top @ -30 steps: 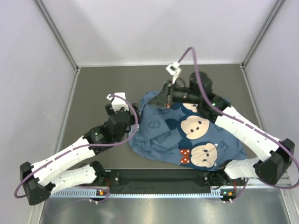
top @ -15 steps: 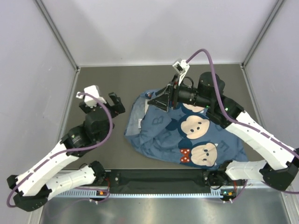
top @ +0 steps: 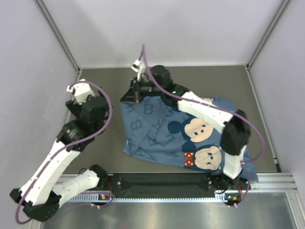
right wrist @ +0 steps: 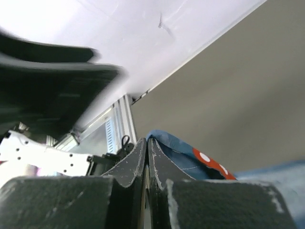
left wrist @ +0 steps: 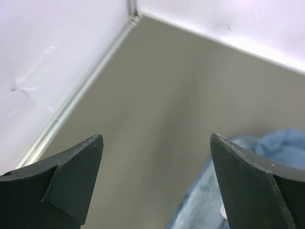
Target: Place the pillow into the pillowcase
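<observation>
Quick update. Nearest the arm bases, the pillowcase [top: 152, 131] lies on the counter [top: 102, 76], and it's a lot flatter and wider than a sec ago. Back then it was a bunched heap. Now the left half is dragged out toward the left, so the printed letters show, and the mouse faces [top: 206, 159] sit at the near right.

The pillow doesn't show in any view. The case looks a bit padded, so my guess is it's already inside, but I can't confirm that.

Further out on the left, the left claw [left wrist: 156, 138] has swung off the case's edge. Its fingers are spread wide w/ nothing between them, hanging over bare counter near the side wall.

At the far end, the right arm has swept across the cloth to its far-left corner. The right claw [right wrist: 147, 140] is clamped fully together there, w/ blue cloth just past the tips. Can't tell if a fold is pinched in it.

IMO this is a pull-and-straighten step. If the pillow's in, what's left is mostly tidying the far edge.
</observation>
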Robot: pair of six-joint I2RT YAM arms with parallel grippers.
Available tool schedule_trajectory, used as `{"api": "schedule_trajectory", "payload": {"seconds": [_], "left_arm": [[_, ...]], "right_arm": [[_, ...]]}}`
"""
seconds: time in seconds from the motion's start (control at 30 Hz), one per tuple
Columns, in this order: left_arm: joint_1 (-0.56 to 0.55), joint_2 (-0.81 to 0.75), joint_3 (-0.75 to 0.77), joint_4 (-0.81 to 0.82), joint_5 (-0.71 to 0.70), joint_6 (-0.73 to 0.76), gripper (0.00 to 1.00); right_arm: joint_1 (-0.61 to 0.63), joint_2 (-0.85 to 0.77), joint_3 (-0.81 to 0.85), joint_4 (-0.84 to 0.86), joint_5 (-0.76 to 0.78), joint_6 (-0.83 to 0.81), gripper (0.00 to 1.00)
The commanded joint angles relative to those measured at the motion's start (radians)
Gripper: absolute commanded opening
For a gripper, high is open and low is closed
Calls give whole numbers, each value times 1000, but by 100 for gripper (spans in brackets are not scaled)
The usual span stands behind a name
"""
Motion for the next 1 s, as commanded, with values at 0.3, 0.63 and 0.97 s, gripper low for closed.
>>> {"api": "schedule_trajectory", "payload": {"seconds": [0.3,0.63,0.97], "left_arm": [[35,-108,10,-42,-34,63,98],[35,-36,-32,41,27,85,98],[35,22,-74,159,269,71,98]], "right_arm": [[128,594,609,43,-194,120,52],[57,325,469,-106,-35,-35,100],[-128,-194,-55,-87,191,-63,100]]}}
